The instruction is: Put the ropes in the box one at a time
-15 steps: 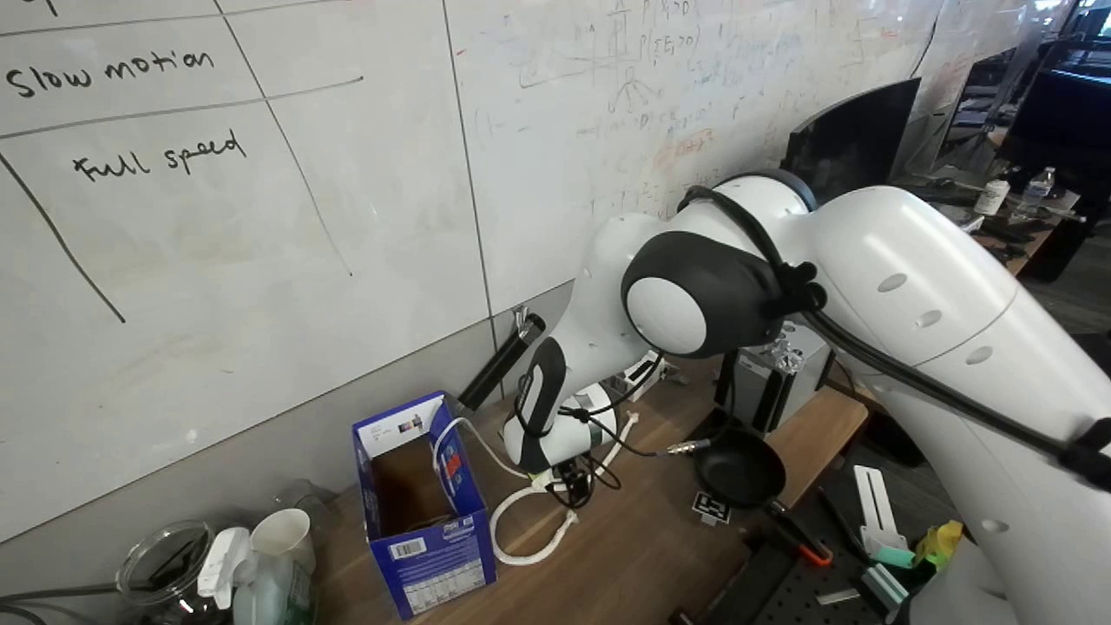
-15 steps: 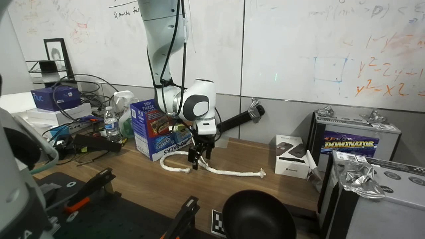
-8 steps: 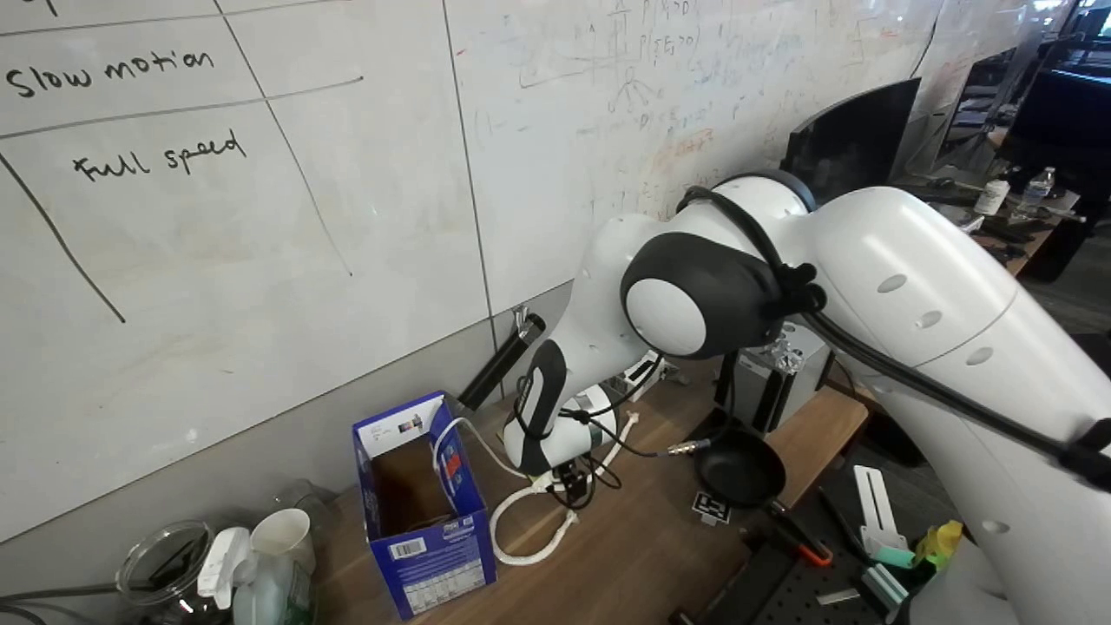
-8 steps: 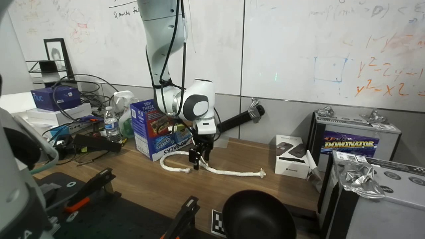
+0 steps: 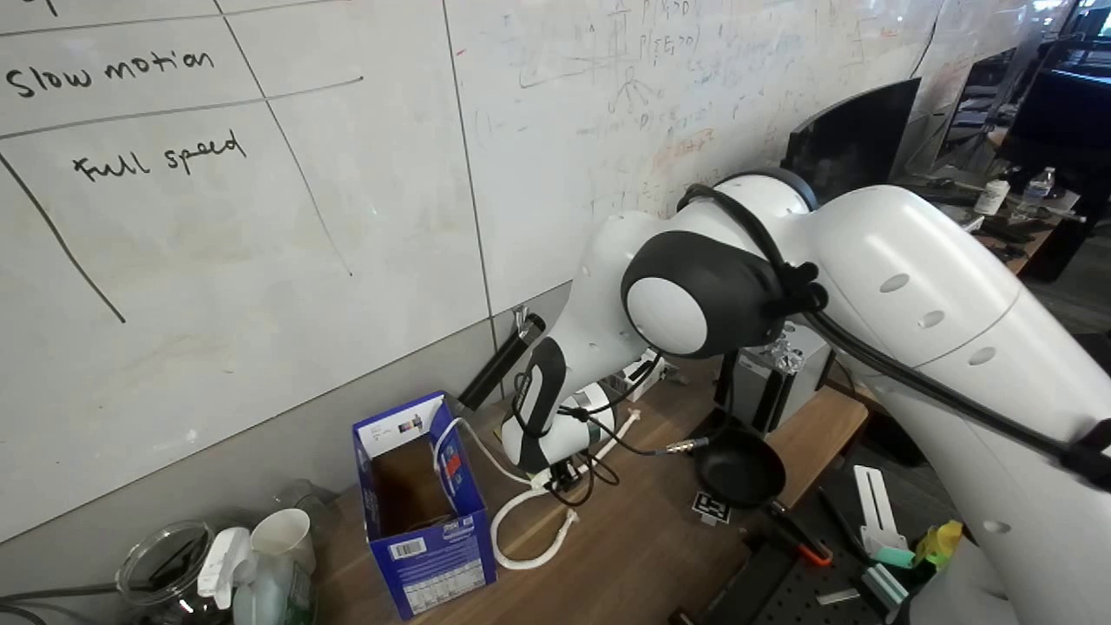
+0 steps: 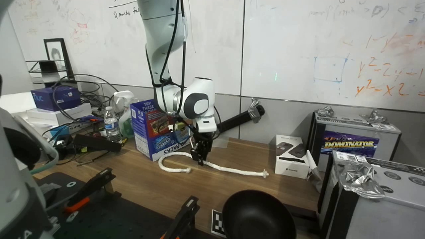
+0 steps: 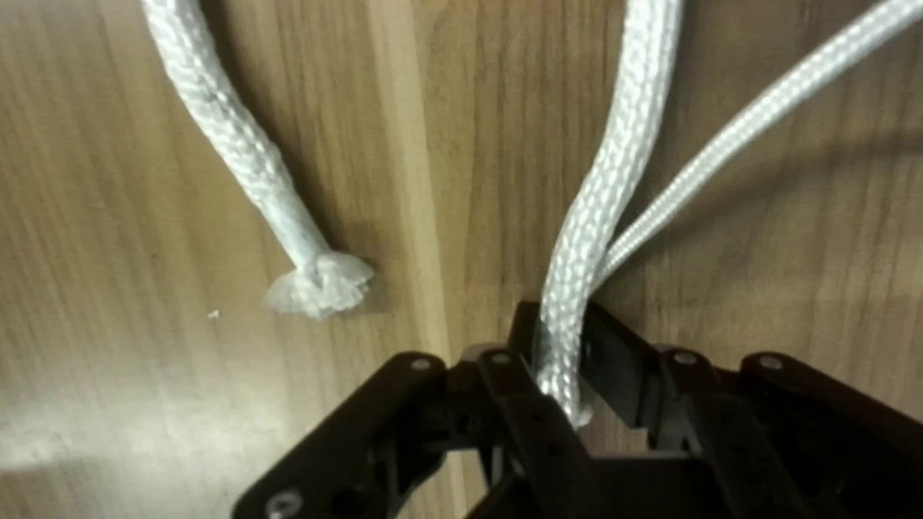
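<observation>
A thick white rope (image 6: 229, 170) lies in a loose curve on the table; in the wrist view its frayed end (image 7: 317, 285) rests left of my gripper (image 7: 557, 328). The jaws have come together with the thick rope (image 7: 613, 158) between their pads. A thinner white rope (image 7: 764, 108) runs down behind it to the fingertips; whether it is pinched too, I cannot tell. In an exterior view the thin rope (image 5: 482, 450) passes over the rim of the blue box (image 5: 434, 569). The gripper (image 6: 200, 160) is low at the table, right of the box (image 6: 140, 132).
A black pan (image 6: 259, 215) sits at the table's front. Grey battery units (image 6: 382, 205) and a white phone box (image 6: 292, 166) stand to the right. A black bar (image 6: 239, 120) leans behind the gripper. Spray bottle (image 5: 269, 599) and cup (image 5: 285, 534) are beside the box.
The jaws have gone from wide apart to shut around the thick rope. That rope has shifted slightly, its far end sliding a little outward. The arm has barely moved.
</observation>
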`<state>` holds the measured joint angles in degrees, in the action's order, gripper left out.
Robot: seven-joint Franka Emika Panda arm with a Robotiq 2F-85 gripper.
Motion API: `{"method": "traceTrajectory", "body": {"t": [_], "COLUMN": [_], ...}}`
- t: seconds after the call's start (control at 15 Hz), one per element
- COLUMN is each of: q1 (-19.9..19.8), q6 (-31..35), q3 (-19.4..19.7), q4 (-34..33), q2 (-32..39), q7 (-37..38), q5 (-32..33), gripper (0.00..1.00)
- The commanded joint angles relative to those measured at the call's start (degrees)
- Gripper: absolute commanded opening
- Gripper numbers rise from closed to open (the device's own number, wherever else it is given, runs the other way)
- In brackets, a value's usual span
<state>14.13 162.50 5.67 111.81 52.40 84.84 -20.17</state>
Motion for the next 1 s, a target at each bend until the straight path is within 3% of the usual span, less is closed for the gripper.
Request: {"method": "traceTrajectory", "body": {"t": [0.0, 0.47, 0.87, 0.93], "q1": [1.14, 4.43, 11.92, 11.29], "q6": [0.22, -0.37, -1.57, -1.64], "q3": [1.14, 4.57, 11.27, 10.70], "q4": [-0.20, 4.44, 9.85, 9.99], "q2": [0.43, -6.50, -19.59, -21.99], "q7": [1.30, 1.66, 3.19, 2.00], "q5": [1.76, 5.37, 13.34, 14.66], "gripper": [0.01, 0.05, 0.05, 0.05]}}
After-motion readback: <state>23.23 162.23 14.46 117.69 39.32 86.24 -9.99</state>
